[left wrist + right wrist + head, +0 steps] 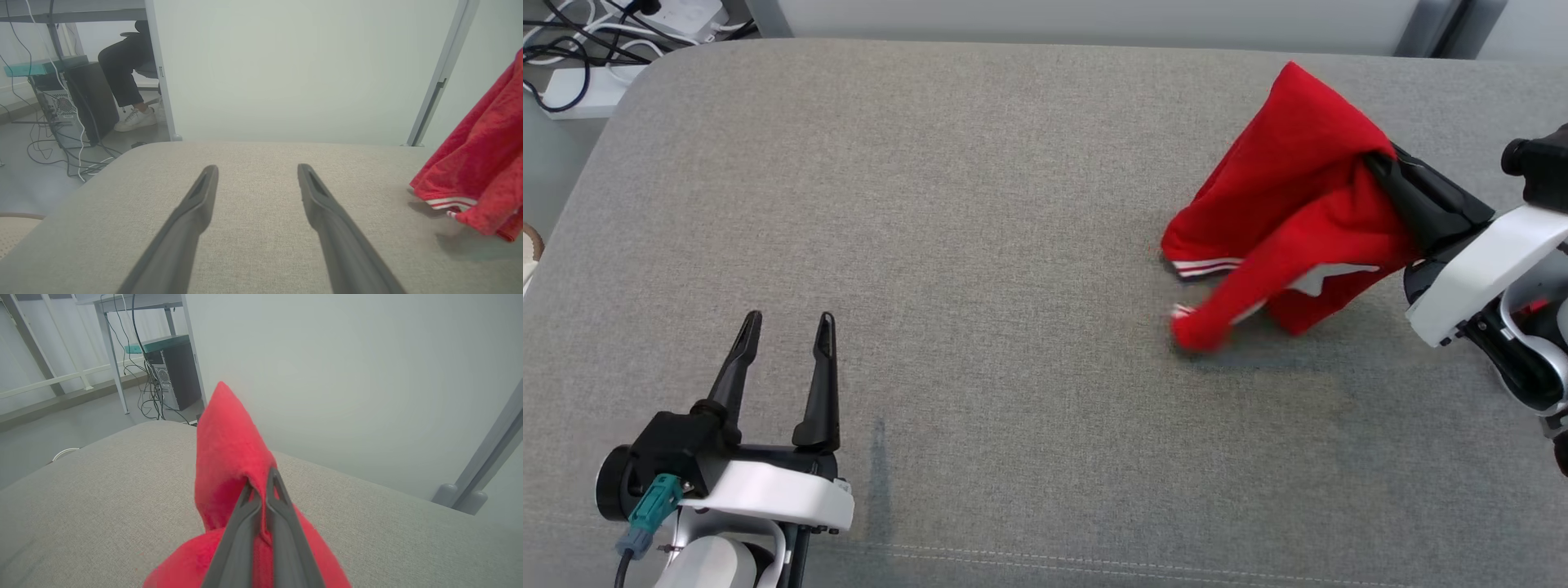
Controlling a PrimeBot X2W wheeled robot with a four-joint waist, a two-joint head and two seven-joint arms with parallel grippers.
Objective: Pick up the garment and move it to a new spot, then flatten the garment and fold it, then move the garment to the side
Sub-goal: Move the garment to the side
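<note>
Red garment hangs from the right gripper, whose two dark fingers are pressed together on a fold of the cloth. In the right wrist view the cloth rises to a point just beyond the fingertips and bunches around the base of the fingers. From the head view the rest of the garment drapes away from that gripper toward the robot's left. Its lower edge carries white stripes and sits low over the grey cushion. The lowest corner is blurred, so it cannot be told whether it touches the cushion or hangs just above it. A soft shadow lies on the cushion beneath it.

The left gripper is well apart from the garment, with bare cushion between them. Its fingers are spread wide and hold nothing; they point forward over the cushion. In the left wrist view the garment shows far off to that gripper's right, at the edge of the frame, with the striped hem lowest.

Beyond the left gripper, past the cushion's far edge, stands a pale panel. To the left of the panel there are a computer tower, loose cables and a seated person's leg.
</note>
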